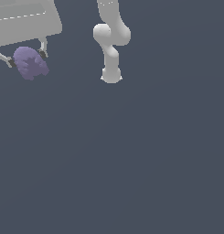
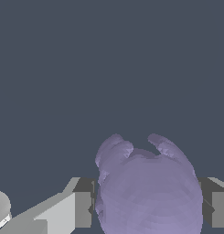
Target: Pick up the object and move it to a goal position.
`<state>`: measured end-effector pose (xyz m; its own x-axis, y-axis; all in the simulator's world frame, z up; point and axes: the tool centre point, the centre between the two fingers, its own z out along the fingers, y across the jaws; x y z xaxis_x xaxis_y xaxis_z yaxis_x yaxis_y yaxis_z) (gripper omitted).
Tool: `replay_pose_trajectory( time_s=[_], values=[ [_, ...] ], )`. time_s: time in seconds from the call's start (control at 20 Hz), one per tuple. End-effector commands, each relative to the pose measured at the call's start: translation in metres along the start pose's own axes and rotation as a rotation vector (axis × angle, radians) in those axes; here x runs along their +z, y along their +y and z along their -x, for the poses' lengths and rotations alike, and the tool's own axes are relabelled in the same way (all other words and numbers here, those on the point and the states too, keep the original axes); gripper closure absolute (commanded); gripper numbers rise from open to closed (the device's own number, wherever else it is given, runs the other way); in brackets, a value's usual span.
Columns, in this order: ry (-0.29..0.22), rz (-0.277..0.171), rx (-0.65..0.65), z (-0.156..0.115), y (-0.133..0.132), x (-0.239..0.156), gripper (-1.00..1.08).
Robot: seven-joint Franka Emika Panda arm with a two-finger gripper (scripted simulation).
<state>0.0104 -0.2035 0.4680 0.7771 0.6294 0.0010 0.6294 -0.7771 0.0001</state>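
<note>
Gripper [image 1: 26,58] sits at exterior view's upper left, fingers [image 2: 82,209] pressed vs both sides of the object [image 1: 30,62], so it's clamped on it. Object looks lifted, prob airborne. Best: keep squeeze steady, move slow toward goal; arm base [image 1: 111,75] farther off.

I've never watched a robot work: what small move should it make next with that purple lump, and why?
Probably carry the lump onward toward its goal. The tool has a finger on each side of it, apparently gripped, and no goal marker shows in either view, so I cannot say which way.
</note>
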Motion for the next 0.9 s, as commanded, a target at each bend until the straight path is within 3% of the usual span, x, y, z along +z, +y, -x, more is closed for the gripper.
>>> replay_pose_trajectory(
  time_s=[0.0, 0.85],
  values=[
    [-0.001, 0.0, 0.0, 0.003, 0.005, -0.012, 1.08],
    [-0.001, 0.0, 0.0, 0.01, 0.02, -0.043, 1.08]
  ],
)
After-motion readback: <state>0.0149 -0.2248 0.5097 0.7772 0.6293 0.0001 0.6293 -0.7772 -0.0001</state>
